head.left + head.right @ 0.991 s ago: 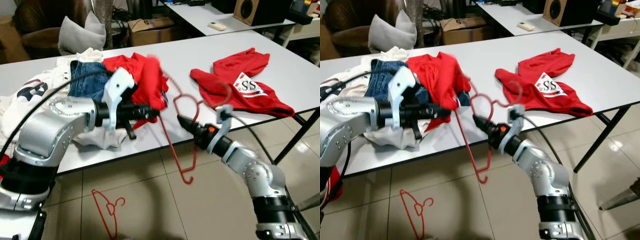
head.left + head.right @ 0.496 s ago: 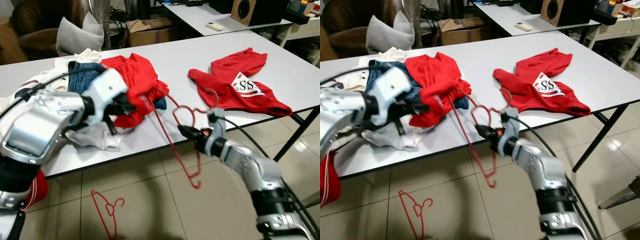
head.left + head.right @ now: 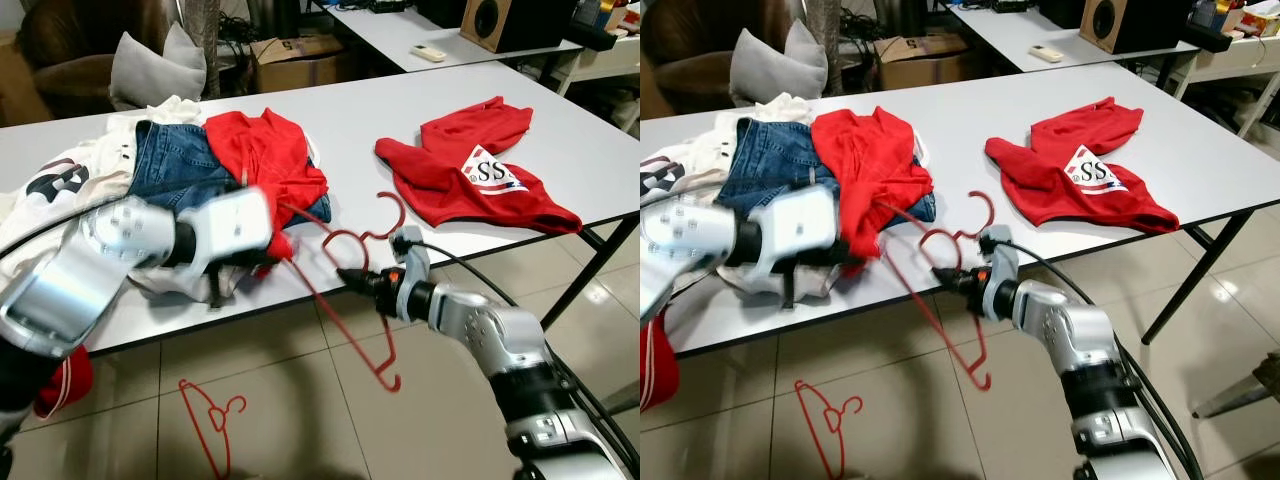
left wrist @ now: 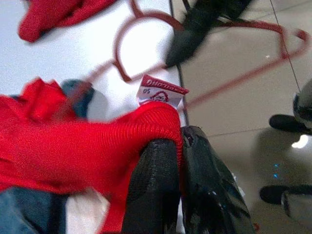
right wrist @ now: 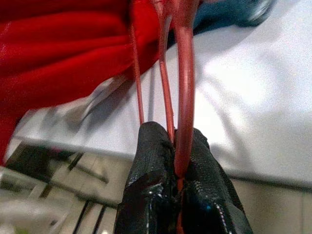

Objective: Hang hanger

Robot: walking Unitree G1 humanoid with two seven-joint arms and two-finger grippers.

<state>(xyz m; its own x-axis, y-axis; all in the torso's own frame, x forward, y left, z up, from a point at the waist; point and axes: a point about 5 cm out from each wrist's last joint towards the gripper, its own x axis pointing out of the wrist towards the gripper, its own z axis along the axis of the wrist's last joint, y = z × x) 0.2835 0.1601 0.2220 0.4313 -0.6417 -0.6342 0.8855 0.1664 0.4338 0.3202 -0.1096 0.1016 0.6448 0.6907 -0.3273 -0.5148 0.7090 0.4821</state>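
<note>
The right gripper (image 5: 176, 181) has its jaws clenched on the thin red wire hanger (image 3: 345, 262), pinching it just below the hook where the two wires meet, so the hook stands up free above the fingers while the frame hangs slanting over the desk edge toward the floor. Gripping at the neck looks like a way to steer the whole frame with one arm and leave its shoulders free to slide into a garment.

The left gripper (image 4: 179, 161) has its jaws clenched on the ribbed collar of a red knit shirt (image 3: 268, 160), with a small white-and-red label (image 4: 160, 92) sticking out just past the fingertips. Holding it by the collar seems meant to keep the neck opening raised and presented to the hanger, one end of which reaches up close to that collar; whether it has entered the opening cannot be told.

The shirt trails back onto a heap of clothes with blue denim jeans (image 3: 172, 160) and a white printed garment (image 3: 50, 185) on the white desk (image 3: 350, 110). A second red shirt with a white printed patch (image 3: 470, 178) lies spread flat, well apart to the right. Another red wire hanger (image 3: 212, 425) lies on the tiled floor (image 3: 300, 410) below the desk edge, near the left arm.
</note>
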